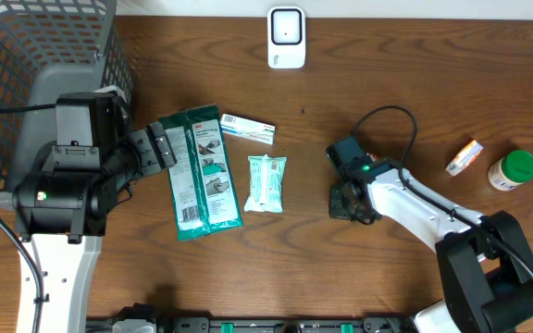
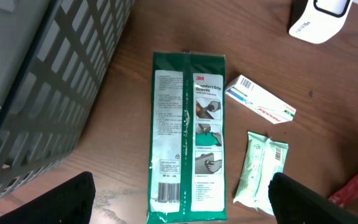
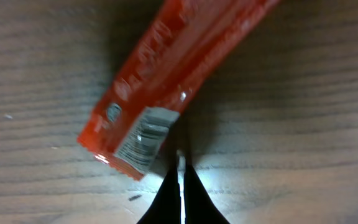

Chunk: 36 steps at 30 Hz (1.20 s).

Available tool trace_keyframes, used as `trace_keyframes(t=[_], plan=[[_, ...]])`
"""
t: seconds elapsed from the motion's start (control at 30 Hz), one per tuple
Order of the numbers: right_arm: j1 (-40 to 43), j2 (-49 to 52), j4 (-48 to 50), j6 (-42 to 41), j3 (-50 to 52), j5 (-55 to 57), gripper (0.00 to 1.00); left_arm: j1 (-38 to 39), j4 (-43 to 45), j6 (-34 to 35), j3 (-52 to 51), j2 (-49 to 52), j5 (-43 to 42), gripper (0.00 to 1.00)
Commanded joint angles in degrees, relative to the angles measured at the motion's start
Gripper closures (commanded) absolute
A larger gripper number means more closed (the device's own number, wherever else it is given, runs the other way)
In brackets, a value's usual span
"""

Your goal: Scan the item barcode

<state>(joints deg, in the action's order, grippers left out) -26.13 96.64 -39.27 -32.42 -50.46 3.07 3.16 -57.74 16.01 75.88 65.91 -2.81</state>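
A green glove pack (image 1: pixel 197 171) lies flat on the wooden table, label side up, with its barcode (image 2: pixel 166 191) at the near end. My left gripper (image 1: pixel 167 148) hovers at the pack's left edge, open wide; in the left wrist view its fingers (image 2: pixel 48 199) straddle the pack's near end without touching it. The white scanner (image 1: pixel 286 37) stands at the back edge. My right gripper (image 1: pixel 348 199) rests low at mid-table, shut. Its tips (image 3: pixel 180 158) sit right at the barcode end of a red packet (image 3: pixel 166 68); I cannot tell whether they touch it.
A small white box (image 1: pixel 248 127) and a pale wipes pack (image 1: pixel 266 182) lie just right of the green pack. A grey plastic basket (image 1: pixel 26 55) fills the back left. At the far right sit an orange tube (image 1: pixel 464 157) and a green-capped bottle (image 1: pixel 512 170).
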Motion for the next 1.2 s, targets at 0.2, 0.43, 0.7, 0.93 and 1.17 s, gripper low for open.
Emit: trace_keyframes(t=[0.2,0.43,0.7,0.93,1.17], plan=[[-0.59,-0.2,4.98,-0.09,0.79,-0.33,0.98,-0.09,-0.09,-1.16,0.48,0.0,0.5,0.1],[-0.59,-0.2,15.19,-2.14,0.79,-2.25,0.96,-0.07,-0.09,-1.16,0.48,0.0,0.5,0.1],[-0.13,-1.31,23.37,-0.81,0.04,-3.98,0.96,-0.07,-0.09,-1.16,0.46,0.0,0.5,0.1],[6.01,-17.55,8.44,28.68,-7.61,-6.67,0.52,-0.07,-0.09,-1.16,0.46,0.0,0.5,0.1],[19.32,-14.99,6.01,32.57,-7.39,-5.42,0.56,-0.09,-0.09,-1.16,0.46,0.0,0.5,0.1]])
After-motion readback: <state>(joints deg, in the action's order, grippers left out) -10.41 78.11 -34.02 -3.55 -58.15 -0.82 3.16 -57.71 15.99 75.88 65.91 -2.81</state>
